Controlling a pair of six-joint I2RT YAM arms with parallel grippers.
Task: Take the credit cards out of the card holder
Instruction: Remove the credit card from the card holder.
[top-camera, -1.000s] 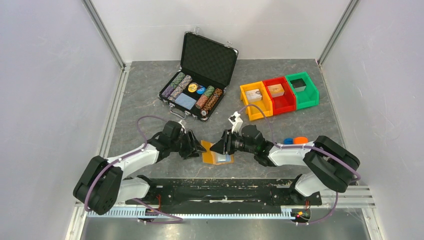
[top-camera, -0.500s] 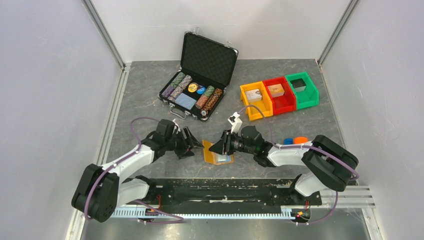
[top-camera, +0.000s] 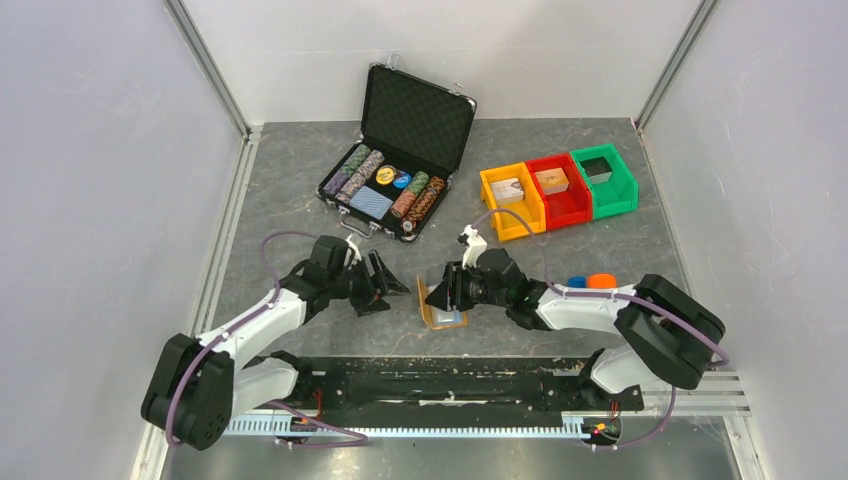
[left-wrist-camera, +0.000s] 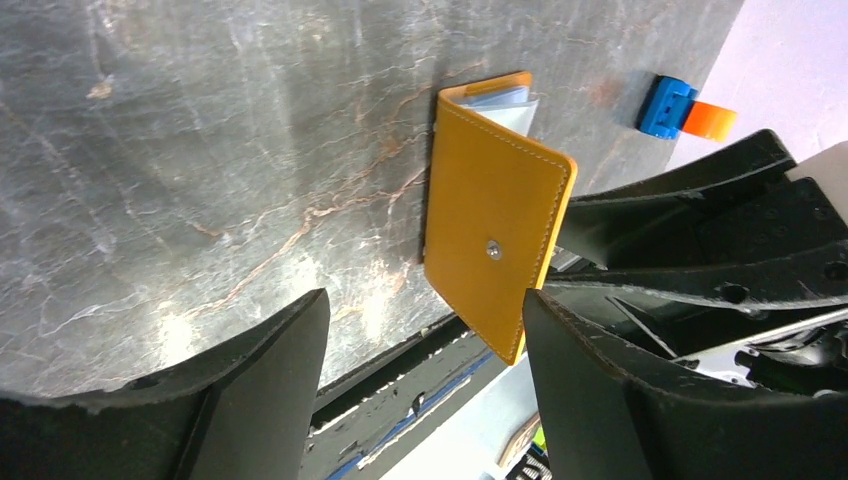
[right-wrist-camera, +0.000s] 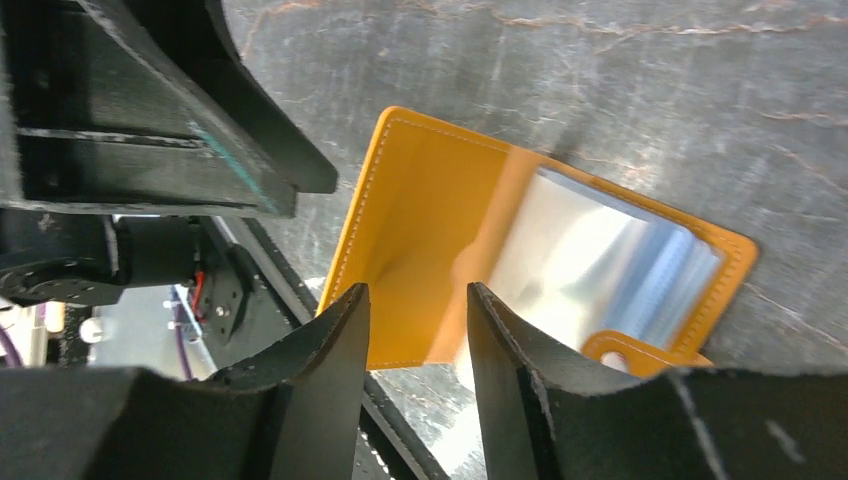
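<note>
The orange card holder (top-camera: 438, 306) lies on the grey table between my two grippers, its cover flap (right-wrist-camera: 420, 225) lifted off the pocket side. The credit cards (right-wrist-camera: 610, 265) sit inside the pockets, showing as a glossy pale blue face; their light blue edge (left-wrist-camera: 508, 100) pokes from the holder's far end (left-wrist-camera: 495, 230). My left gripper (top-camera: 388, 283) is open, a little left of the holder, nothing between its fingers (left-wrist-camera: 250, 390). My right gripper (right-wrist-camera: 418, 330) hovers over the opened holder, jaws apart, the flap showing just beyond the tips.
An open black chip case (top-camera: 395, 170) stands at the back. Orange (top-camera: 510, 205), red (top-camera: 558, 190) and green (top-camera: 605, 180) bins sit back right. A blue and orange piece (top-camera: 588, 281) lies beside the right arm. The black base rail (top-camera: 440, 385) runs along the near edge.
My left gripper has opened wide and risen a little, off the holder. The flap now stands steeper by the right gripper, whose jaws have widened a little.
</note>
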